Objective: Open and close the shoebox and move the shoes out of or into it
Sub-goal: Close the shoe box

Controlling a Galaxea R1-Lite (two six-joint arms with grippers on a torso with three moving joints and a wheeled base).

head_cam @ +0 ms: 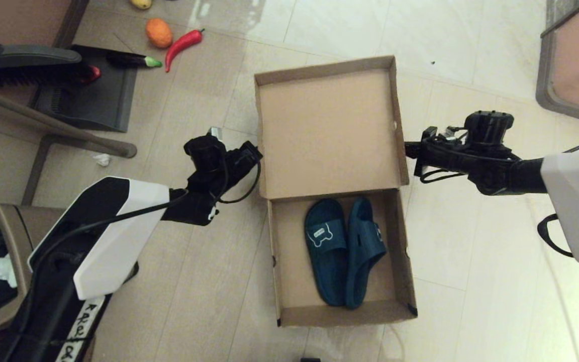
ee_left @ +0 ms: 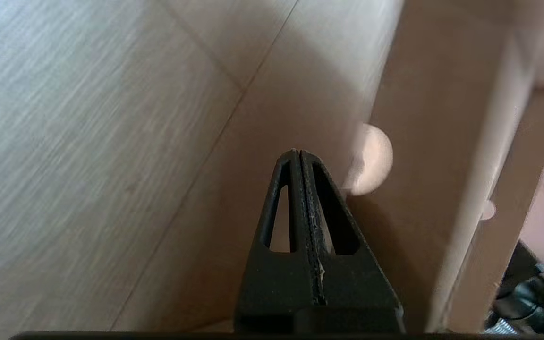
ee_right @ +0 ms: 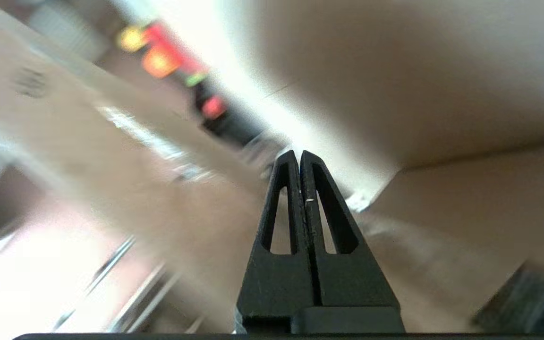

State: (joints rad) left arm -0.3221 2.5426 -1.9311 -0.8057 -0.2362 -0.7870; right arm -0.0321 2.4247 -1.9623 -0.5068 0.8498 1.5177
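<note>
Only the head view shows the shoes (head_cam: 344, 250) lying lengthwise in the open shoebox (head_cam: 289, 261) (toes toward the lid), while wrist views show the left gripper (ee_left: 299, 153) and right gripper (ee_right: 299, 154) both pressed together, empty.

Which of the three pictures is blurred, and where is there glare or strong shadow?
Head view: sharp; glare on the floor tiles at the top, soft shadow inside the shoebox around the shoes. Left wrist view: floor streaked by blur, left claw sharp, its shadow dark on the box wall. Right wrist view: heavily blurred with a washed-out bright band; only the right claw is sharp.
</note>
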